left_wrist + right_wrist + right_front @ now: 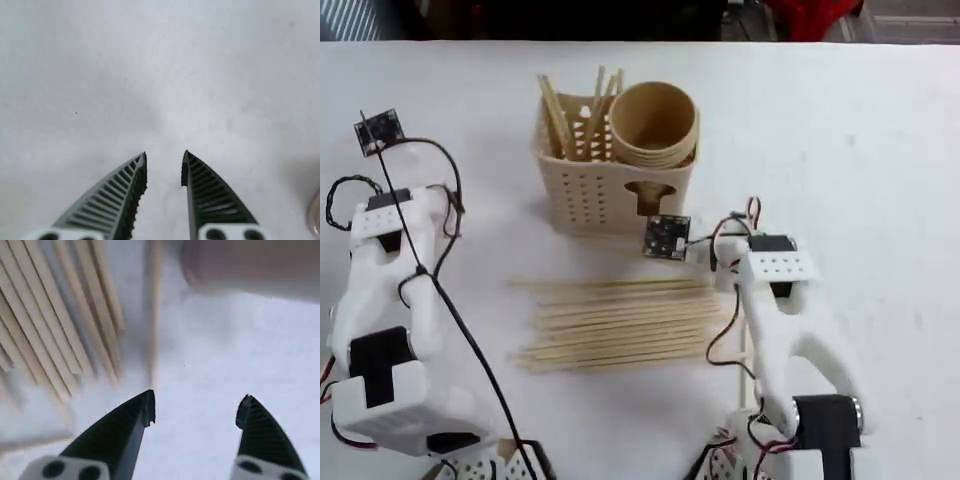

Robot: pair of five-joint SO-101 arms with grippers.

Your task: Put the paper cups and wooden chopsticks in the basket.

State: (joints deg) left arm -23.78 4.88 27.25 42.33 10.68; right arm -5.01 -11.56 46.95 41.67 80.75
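The paper cups (653, 122) already sit stacked in the right half of the basket (582, 195), in the upper centre of the high view. A few standing chopsticks (582, 110) lean in its left half. The step in hand therefore looks to be gathering the loose chopsticks (620, 325), which lie in a flat, roughly parallel sheaf across the lower centre of the table. The right arm (775, 290) is at the sheaf's right-hand ends and seems best placed for this. A good pick would come down across the sticks, not along them, and close on a small bunch a little in from the tips so they do not fan out or swing. Lifted level and tipped end-first, the bunch should go into the left half of the basket, away from the cups. In its own wrist view the right gripper (197, 399) is spread wide, holds nothing and touches nothing. The nearest stick ends (60, 325) lie just beyond one fingertip, and one stray stick (154, 305) lies slightly apart from the rest. The left arm (390, 290) is at the left edge, well apart from the sheaf. The left gripper (164, 154) has its jaws parted by a narrow gap, empty, above bare table.
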